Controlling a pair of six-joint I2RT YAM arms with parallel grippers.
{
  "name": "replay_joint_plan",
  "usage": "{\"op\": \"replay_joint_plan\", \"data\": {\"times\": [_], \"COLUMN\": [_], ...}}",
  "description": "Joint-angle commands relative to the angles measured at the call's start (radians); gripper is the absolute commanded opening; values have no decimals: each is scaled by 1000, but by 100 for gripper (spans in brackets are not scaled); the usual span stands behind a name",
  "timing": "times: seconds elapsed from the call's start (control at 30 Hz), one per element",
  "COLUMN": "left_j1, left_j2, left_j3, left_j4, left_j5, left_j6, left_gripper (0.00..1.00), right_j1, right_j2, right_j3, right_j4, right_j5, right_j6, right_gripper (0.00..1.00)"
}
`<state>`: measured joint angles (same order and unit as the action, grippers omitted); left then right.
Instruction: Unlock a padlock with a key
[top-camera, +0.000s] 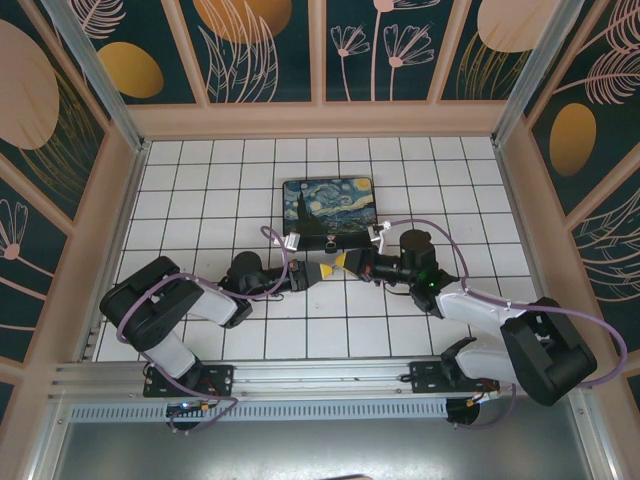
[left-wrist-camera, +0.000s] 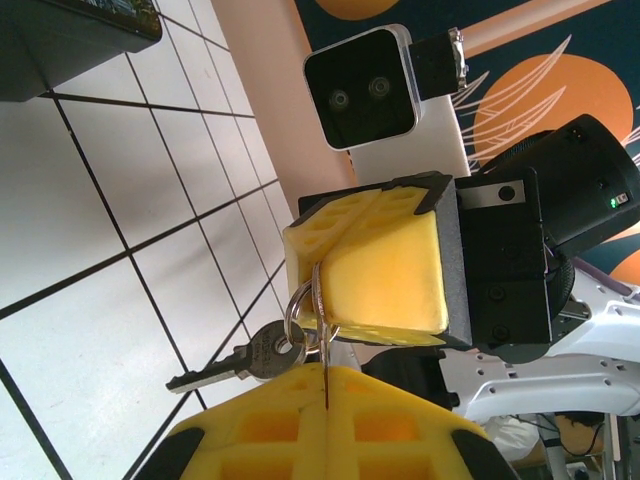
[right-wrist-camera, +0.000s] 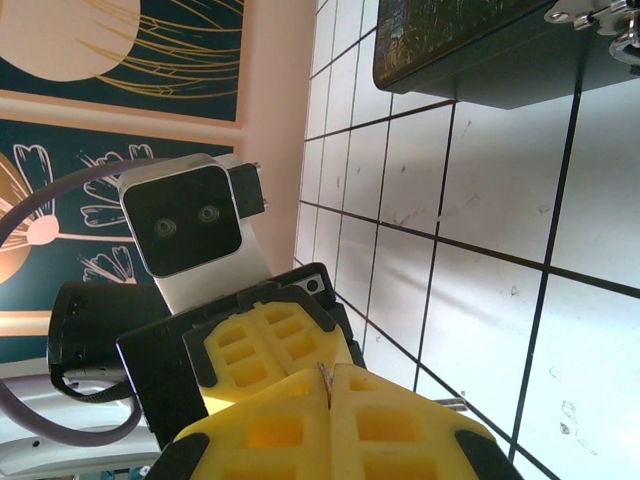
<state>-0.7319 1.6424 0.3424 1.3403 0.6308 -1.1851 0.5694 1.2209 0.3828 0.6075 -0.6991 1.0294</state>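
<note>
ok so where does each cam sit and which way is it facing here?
Top external: above and behind the bases, looking down on the tiled table; both arms, left pincer and right pincer tip to tip before the painted box.
Left wrist: looks past its own yellow fingers at the right pincer, the key ring both pinch, the key hanging off it.
Right wrist: looks past its own fingers at the left pincer and left wrist camera.
Shared: wrist views face each other; all three see the painted box.
</note>
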Motion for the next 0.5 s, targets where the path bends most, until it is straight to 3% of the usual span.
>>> {"op": "replay_joint_plan", "data": {"times": [0.0, 0.1, 0.27, 0.47], "left_j1": [3, 2, 5, 20], "left_j2": [-3, -7, -64, -138], "left_j3": [30, 42, 64, 102], "left_j4": [43, 6, -165, -358], "left_j5": [22, 47, 81, 82], "left_j6": [-36, -74, -69, -76], "left_gripper": [0, 0, 0, 0], "right_j1": [-1, -69, -131, -28], "right_j2": [-12, -82, -193, -249], "right_j3": [31, 59, 139, 164], "right_j4": [-74, -231, -440, -515], "right_j5": [-23, -4, 42, 199], "right_j6": [-64, -175, -409, -730], "right_gripper": [13, 33, 40, 43]}}
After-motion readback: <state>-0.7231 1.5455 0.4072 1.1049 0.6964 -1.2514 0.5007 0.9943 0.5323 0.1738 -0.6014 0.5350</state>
